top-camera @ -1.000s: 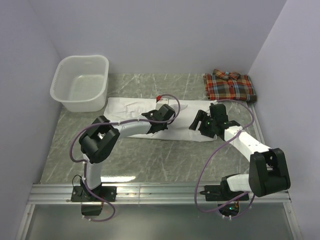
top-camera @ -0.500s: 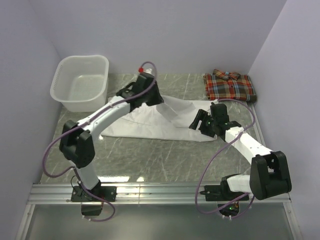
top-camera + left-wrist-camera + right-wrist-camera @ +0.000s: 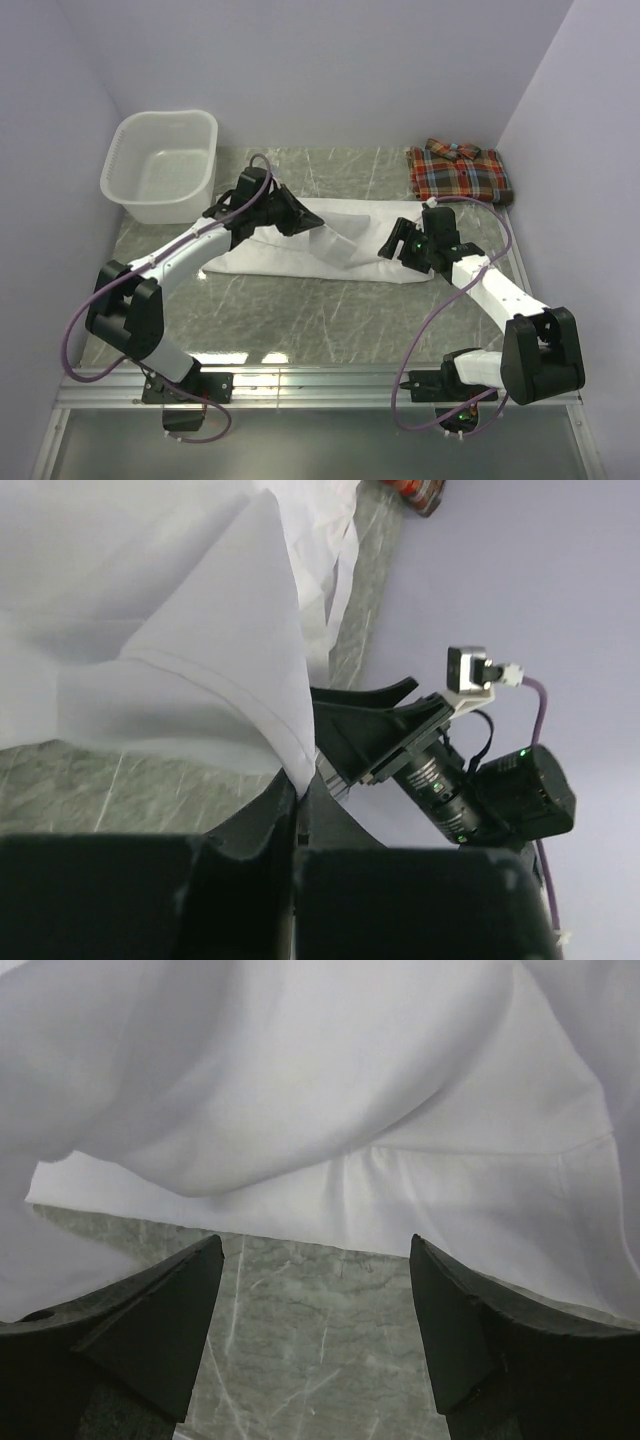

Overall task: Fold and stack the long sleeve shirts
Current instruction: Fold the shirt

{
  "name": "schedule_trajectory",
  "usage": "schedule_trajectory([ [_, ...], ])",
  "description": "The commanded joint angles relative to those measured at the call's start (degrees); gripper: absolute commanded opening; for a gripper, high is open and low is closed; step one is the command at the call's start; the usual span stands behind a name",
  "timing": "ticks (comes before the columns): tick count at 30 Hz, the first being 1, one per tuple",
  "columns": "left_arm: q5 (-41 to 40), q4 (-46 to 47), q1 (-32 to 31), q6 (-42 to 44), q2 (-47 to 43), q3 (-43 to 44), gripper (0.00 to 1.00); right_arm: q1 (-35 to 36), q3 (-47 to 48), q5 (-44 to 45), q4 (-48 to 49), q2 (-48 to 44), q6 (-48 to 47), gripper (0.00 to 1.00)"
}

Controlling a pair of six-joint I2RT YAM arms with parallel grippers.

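The plain white shirt (image 3: pixel 290 258) lies spread across the middle of the table. My left gripper (image 3: pixel 298 222) is shut on a fold of it and holds that fold raised over the shirt's back half. In the left wrist view the white cloth (image 3: pixel 160 630) is pinched between the closed jaws of the left gripper (image 3: pixel 297 792). My right gripper (image 3: pixel 393 246) is open and empty at the shirt's right end. The right wrist view shows this gripper (image 3: pixel 313 1248) over bare table just short of the shirt's hem (image 3: pixel 330 1200). The red-orange plaid shirt (image 3: pixel 460 172) lies folded at the back right.
A white plastic laundry basket (image 3: pixel 165 165) stands at the back left, with nothing in it. Grey marble table (image 3: pixel 300 320) shows in front of the shirt. Walls close in the left, back and right. The right arm's wrist camera (image 3: pixel 450 780) is close to my left gripper.
My left gripper closed on the white shirt near its front middle, lifted the cloth up and back, then came down and left with the fold. The right arm barely moved.
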Motion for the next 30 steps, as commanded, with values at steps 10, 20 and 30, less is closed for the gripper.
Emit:
schedule_trajectory([
  [10, -7.8, 1.3, 9.8, 0.4, 8.2, 4.7, 0.57, 0.5, 0.8, 0.2, 1.5, -1.2, -1.9, 0.82],
  [20, -18.3, -14.8, 10.0, 22.0, 1.2, 10.0, 0.67, 6.6, 8.9, -2.7, 4.2, 2.1, -10.8, 0.79],
  [30, -30.3, -12.8, 9.9, 40.7, -15.8, -8.3, 0.71, 8.9, 21.7, -7.0, 9.9, 22.8, 0.5, 0.79],
])
